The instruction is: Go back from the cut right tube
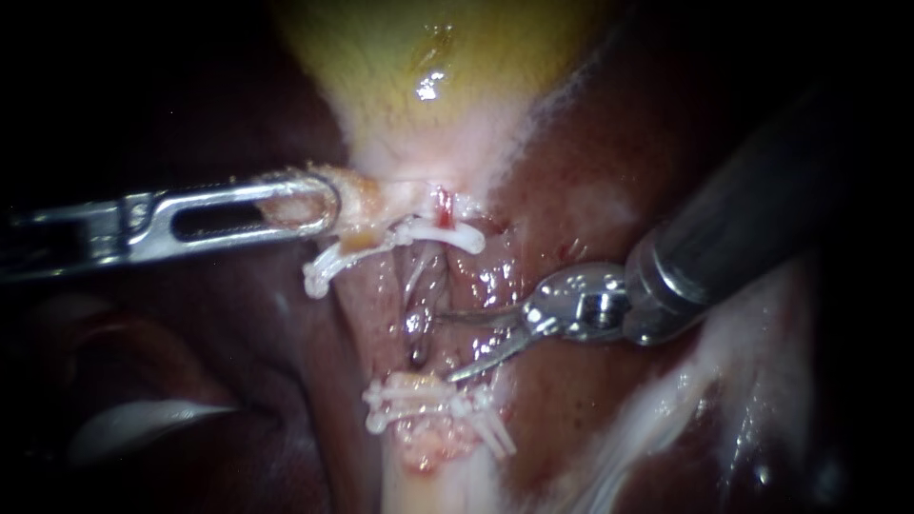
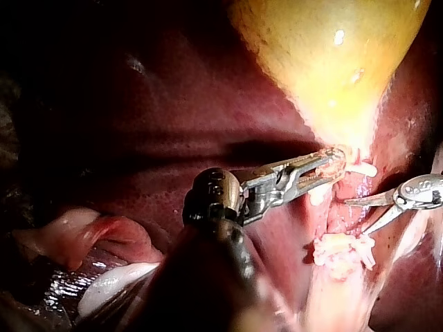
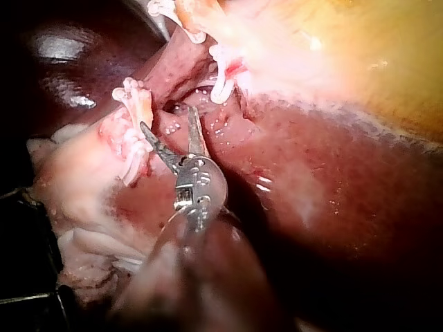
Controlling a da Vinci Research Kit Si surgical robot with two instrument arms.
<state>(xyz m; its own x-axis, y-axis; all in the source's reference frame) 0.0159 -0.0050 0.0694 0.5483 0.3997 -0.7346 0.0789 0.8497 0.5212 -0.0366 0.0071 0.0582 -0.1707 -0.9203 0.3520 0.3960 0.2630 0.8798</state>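
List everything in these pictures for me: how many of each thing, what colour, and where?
gallbladder: one, yellow-green, top of the endoscope view.
liver: one, dark red-brown, surrounding everything.
neck tissue: one strip, pale pink, just under the gallbladder.
upper clips: seemingly two, white, below the neck tissue.
lower clips: several, exact count unclear, white, bunched across the tube.
tube: one, pale cream, running on below the lower clips.
left instrument: one, silver, slotted jaws shut on the neck tissue.
right instrument: one, silver tip on a dark shaft, thin curved jaws open between the two clip groups, holding nothing.
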